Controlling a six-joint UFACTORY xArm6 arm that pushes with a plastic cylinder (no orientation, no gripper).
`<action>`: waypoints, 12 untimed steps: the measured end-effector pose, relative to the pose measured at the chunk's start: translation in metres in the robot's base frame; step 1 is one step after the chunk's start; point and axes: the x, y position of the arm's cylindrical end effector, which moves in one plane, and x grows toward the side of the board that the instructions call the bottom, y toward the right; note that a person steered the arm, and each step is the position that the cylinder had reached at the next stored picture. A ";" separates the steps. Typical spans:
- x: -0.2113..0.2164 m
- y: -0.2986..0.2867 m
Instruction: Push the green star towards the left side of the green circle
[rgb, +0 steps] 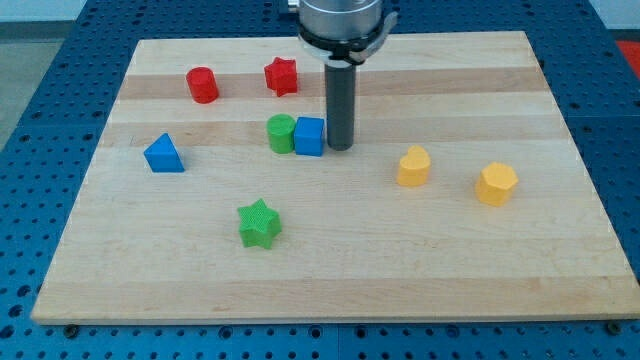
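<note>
The green star (260, 223) lies on the wooden board, left of centre and toward the view's bottom. The green circle (281, 133) stands above it and slightly right, touching a blue cube (310, 136) on its right side. My tip (341, 147) is down on the board right beside the blue cube's right face, well up and right of the green star. The rod rises to the arm's end at the view's top.
A red cylinder (202, 84) and a red star (282, 76) sit near the top left. A blue triangle (163, 154) lies at the left. Two yellow blocks (413, 166) (496, 184) lie at the right. The board (330, 290) is edged by blue table.
</note>
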 end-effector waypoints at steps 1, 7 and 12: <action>0.030 0.007; 0.169 -0.085; 0.069 -0.117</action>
